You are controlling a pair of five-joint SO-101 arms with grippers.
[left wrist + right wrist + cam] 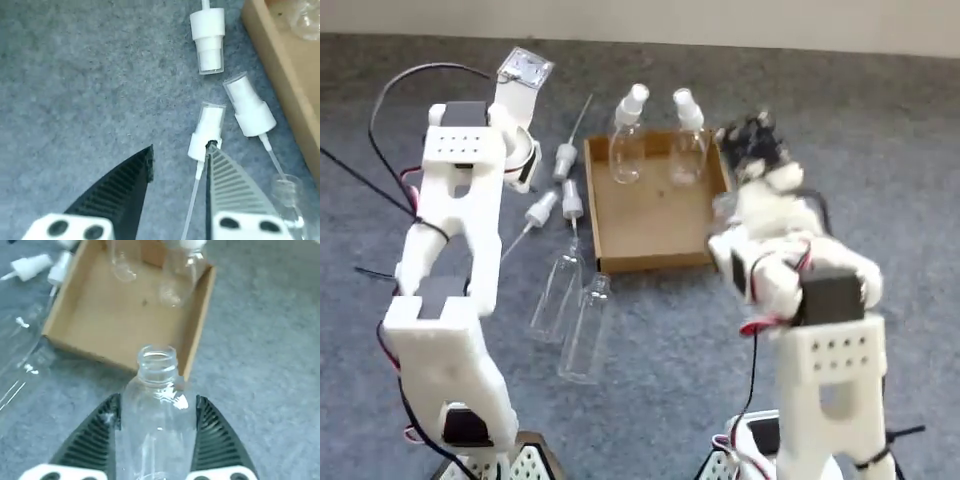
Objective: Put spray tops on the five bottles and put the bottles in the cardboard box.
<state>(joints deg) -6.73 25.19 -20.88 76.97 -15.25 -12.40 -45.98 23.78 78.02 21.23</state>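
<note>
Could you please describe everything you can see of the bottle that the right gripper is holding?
The bottle is clear, plastic-looking and seemingly empty, with a round body, a sloped shoulder and a ridged, open neck that carries no spray top. It sits between the right gripper's two black ribbed fingers, which press on its sides. Its mouth points toward the cardboard box.

no readable text, no label on any bottle, spray top, or cardboard box
</note>
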